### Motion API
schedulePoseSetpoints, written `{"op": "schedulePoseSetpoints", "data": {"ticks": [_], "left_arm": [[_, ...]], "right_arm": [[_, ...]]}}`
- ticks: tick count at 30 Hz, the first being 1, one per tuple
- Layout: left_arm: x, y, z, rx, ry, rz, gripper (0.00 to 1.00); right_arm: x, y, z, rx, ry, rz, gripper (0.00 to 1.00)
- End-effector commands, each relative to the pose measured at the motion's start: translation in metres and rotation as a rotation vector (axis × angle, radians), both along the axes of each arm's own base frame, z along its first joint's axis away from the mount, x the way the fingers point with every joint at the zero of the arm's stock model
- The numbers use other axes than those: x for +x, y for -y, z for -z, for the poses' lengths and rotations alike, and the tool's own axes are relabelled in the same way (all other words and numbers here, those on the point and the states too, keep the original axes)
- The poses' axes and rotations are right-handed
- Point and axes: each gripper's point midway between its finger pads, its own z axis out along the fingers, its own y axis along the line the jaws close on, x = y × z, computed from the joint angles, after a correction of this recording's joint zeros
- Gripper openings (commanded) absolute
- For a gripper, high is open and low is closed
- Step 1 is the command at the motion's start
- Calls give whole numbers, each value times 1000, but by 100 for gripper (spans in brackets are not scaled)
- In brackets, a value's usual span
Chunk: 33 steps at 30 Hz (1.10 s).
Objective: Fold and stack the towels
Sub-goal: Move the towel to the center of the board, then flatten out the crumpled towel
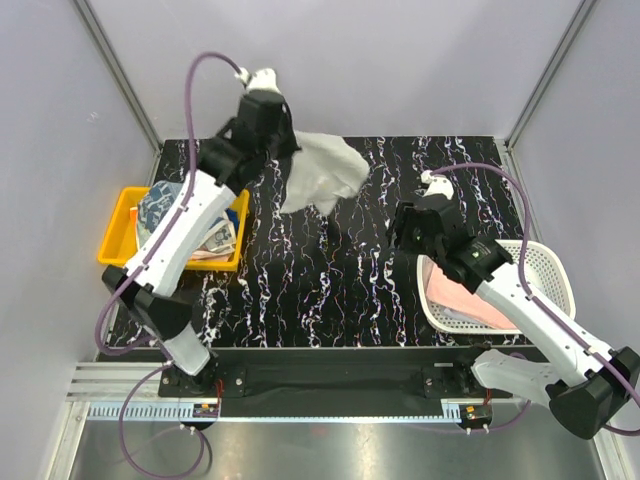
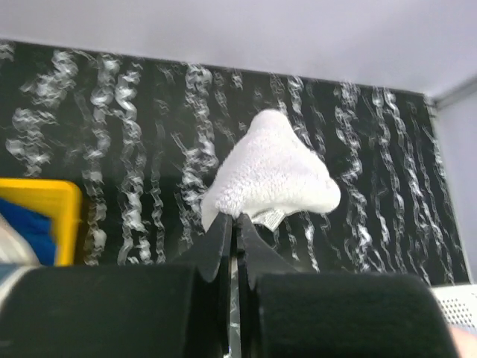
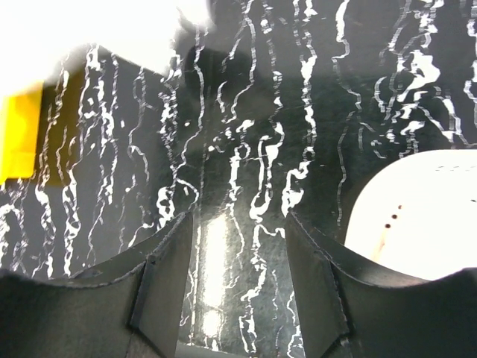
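A whitish towel [image 1: 320, 175] hangs in the air above the back of the table, pinched at one corner by my left gripper [image 1: 283, 140]. In the left wrist view the left gripper [image 2: 237, 218] is shut on that towel [image 2: 272, 175], which bunches just beyond the tips. My right gripper [image 1: 405, 225] hovers over the marbled tabletop right of centre. Its fingers [image 3: 168, 261] stand apart with only the table between them. A pale pink towel [image 1: 460, 295] lies in the white basket [image 1: 545, 265]. Printed towels [image 1: 165, 205] lie in the yellow tray [image 1: 118, 240].
The yellow tray sits at the table's left edge and the white mesh basket at its right edge. The basket [image 3: 417, 216] is close beside my right gripper. Grey walls and metal posts surround the table on three sides.
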Motion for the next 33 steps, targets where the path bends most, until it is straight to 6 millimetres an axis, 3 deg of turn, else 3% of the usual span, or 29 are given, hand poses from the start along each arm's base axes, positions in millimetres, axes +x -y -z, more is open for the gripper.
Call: {"op": "schedulePoseSetpoints", "data": {"ticks": [1, 3, 5, 6, 7, 9, 10, 13, 14, 17, 20, 26, 28, 33], "left_arm": [[-48, 32, 25, -96, -14, 111, 0], [-66, 48, 52, -199, -39, 121, 0], [-99, 39, 122, -203, -147, 108, 0], [-110, 47, 134, -273, -167, 106, 0], [-132, 37, 195, -228, -268, 86, 0], [-163, 50, 218, -284, -309, 124, 0], [-183, 43, 255, -241, -376, 123, 0], [-225, 58, 285, -208, -465, 194, 0], [-247, 63, 300, -169, -497, 241, 0], [-283, 62, 325, -136, -587, 259, 0], [-302, 54, 340, -143, -635, 263, 2], [-304, 35, 322, -156, -611, 232, 4], [-300, 33, 312, -157, -591, 217, 3], [-290, 24, 307, -151, -595, 179, 3]], "right_arm": [[6, 16, -26, 3, 61, 74, 60], [5, 19, -26, -3, 60, 82, 59], [3, 20, -23, -3, 50, 78, 59], [2, 19, -20, 2, 46, 82, 59], [1, 18, -13, 8, 35, 77, 59], [1, 15, -5, 12, 20, 63, 59], [1, 9, 6, 15, -1, 47, 58], [4, -4, 29, 28, -57, 19, 57], [6, -7, 34, 32, -68, 14, 57], [17, -18, 51, 22, -94, 1, 57], [36, -30, 61, -9, -108, -15, 57], [70, -79, 76, 7, -119, -181, 57], [74, -103, 82, 17, -134, -262, 58], [73, -152, 97, -28, -183, -404, 67]]}}
